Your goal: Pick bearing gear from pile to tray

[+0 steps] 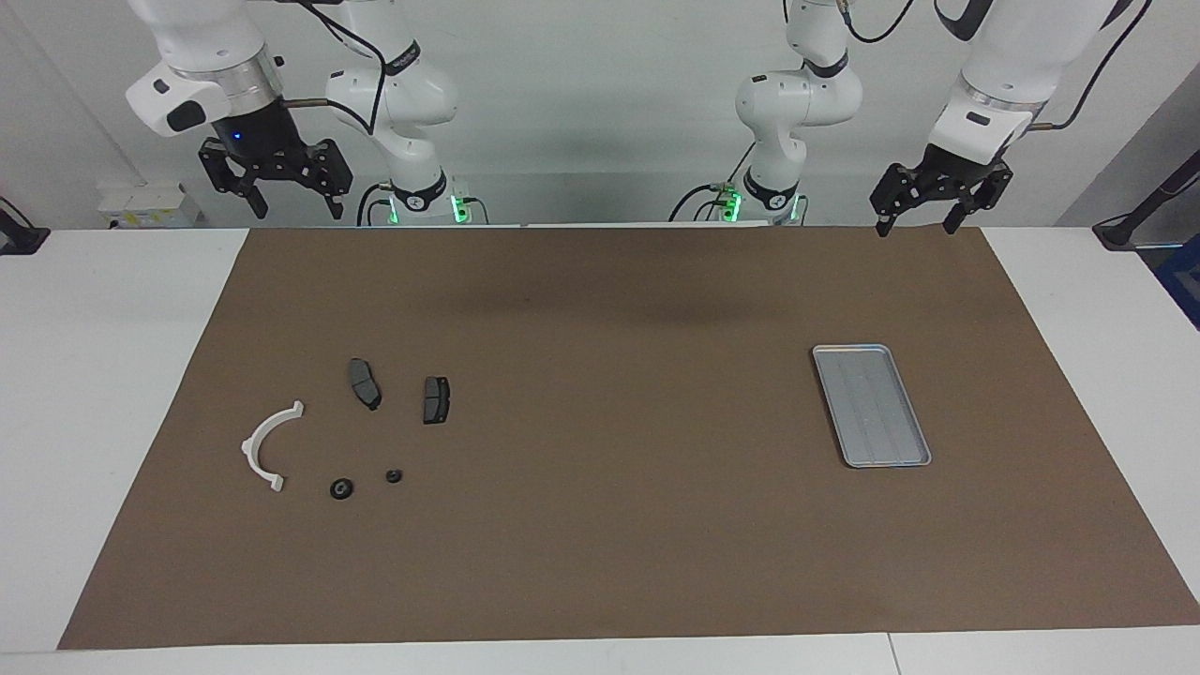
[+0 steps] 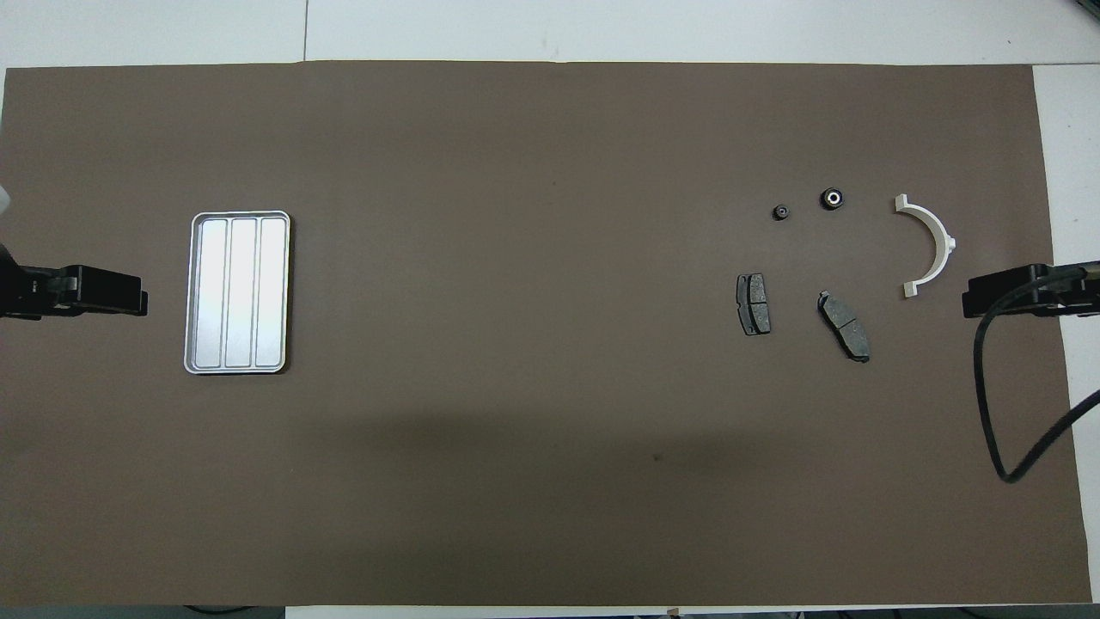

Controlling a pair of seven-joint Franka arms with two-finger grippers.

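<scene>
The pile lies on the brown mat toward the right arm's end: a white curved arc (image 1: pixel 267 442) (image 2: pixel 932 241), two dark grey plates (image 1: pixel 365 382) (image 1: pixel 435 399) (image 2: pixel 844 325) (image 2: pixel 754 303), and two small black round pieces (image 1: pixel 341 488) (image 1: pixel 394 476) (image 2: pixel 831 198) (image 2: pixel 780 211). The larger round piece has a pale centre. The silver ribbed tray (image 1: pixel 870 403) (image 2: pixel 239 292) lies empty toward the left arm's end. My right gripper (image 1: pixel 292 208) (image 2: pixel 967 303) hangs open and empty, high over the mat's edge beside the pile. My left gripper (image 1: pixel 916 228) (image 2: pixel 142 301) hangs open and empty, high beside the tray.
The brown mat (image 1: pixel 600 422) covers most of the white table (image 1: pixel 112 375). A black cable (image 2: pixel 997 413) hangs from the right arm over the mat's end. Bare mat stretches between the pile and the tray.
</scene>
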